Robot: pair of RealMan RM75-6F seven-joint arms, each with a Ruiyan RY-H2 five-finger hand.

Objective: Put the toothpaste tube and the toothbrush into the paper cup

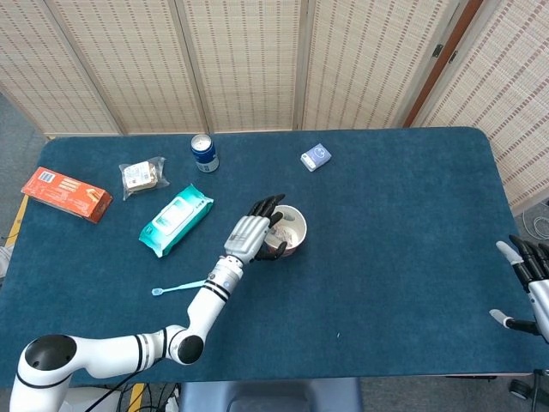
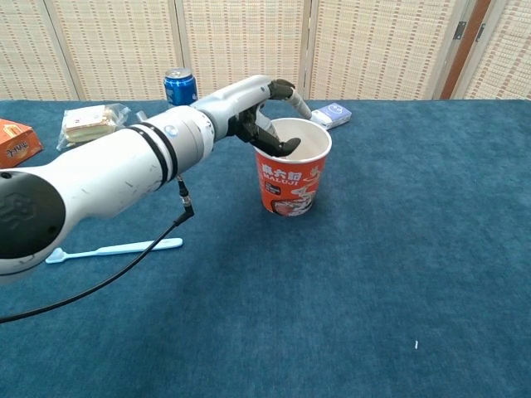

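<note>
The red paper cup (image 1: 294, 233) (image 2: 292, 181) stands upright mid-table. My left hand (image 1: 253, 230) (image 2: 264, 112) hangs over its left rim, one finger stretched above the mouth and the thumb dipped inside, with nothing visible between them. A pale pinkish bit, seemingly the toothpaste tube (image 1: 278, 242), shows inside the cup in the head view; the chest view hides it. The light-blue toothbrush (image 1: 180, 287) (image 2: 116, 249) lies flat on the cloth, left of the cup and nearer the front edge. My right hand (image 1: 527, 268) is held above the table's far right edge, fingers apart and empty.
A blue can (image 1: 204, 153) (image 2: 178, 85), a teal wipes pack (image 1: 176, 220), a snack packet (image 1: 142, 175) (image 2: 87, 123) and an orange box (image 1: 66, 193) (image 2: 17, 141) sit at the back left. A small blue-white box (image 1: 316, 157) (image 2: 330, 115) lies behind the cup.
</note>
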